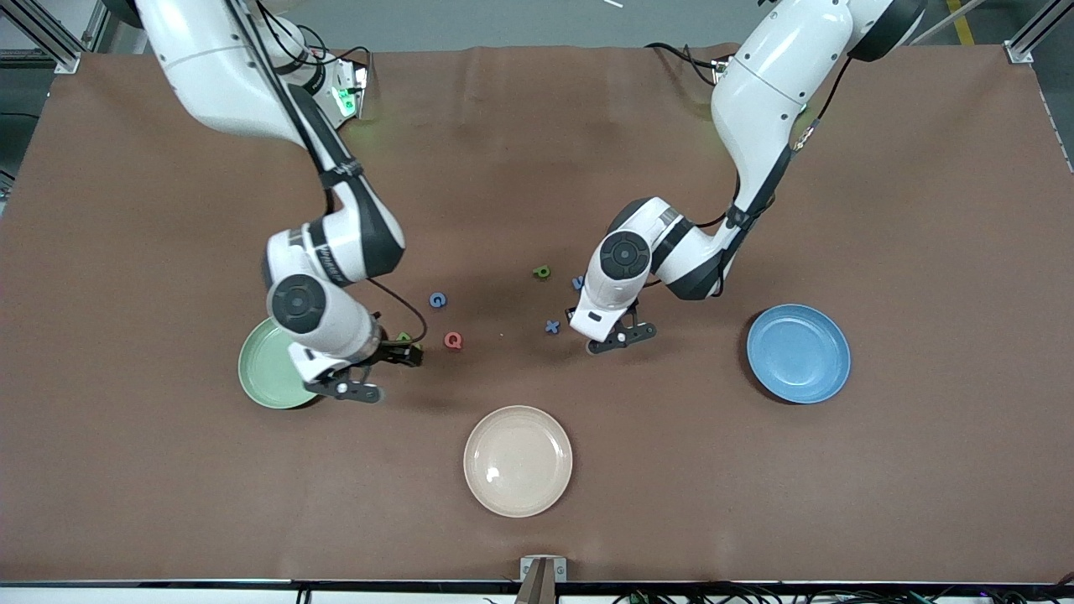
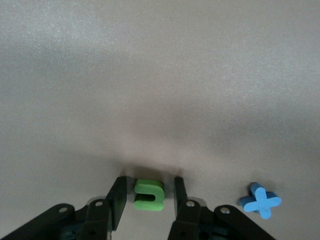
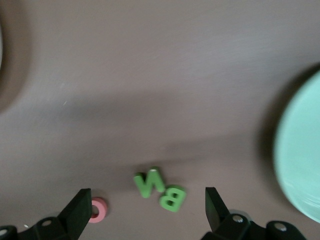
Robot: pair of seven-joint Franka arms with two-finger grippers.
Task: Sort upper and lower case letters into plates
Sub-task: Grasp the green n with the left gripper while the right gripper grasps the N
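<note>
Currently the small green foam letter "s" point(image 2: 149, 194) lies flat on the brown table cover point(image 1: 923, 210), directly between the two fingers of the left gripper point(image 2: 148, 197). The fingers stand just beside it on either side with a sliver of gap showing, so I read them as narrowed around the letter, not yet clamped. In the left wrist view its curves stack away from the wrist, so the pads meet its two sides. A small blue foam "x" point(image 2: 261, 200) lies near, outside the fingers. I judge the cream-white round plate the closest plate.

The right gripper point(image 3: 145, 210) hangs wide apart over two green foam letters, "N" point(image 3: 149, 182) and "B" point(image 3: 172, 197), beside the pale mint-green round plate point(image 1: 268, 367).
</note>
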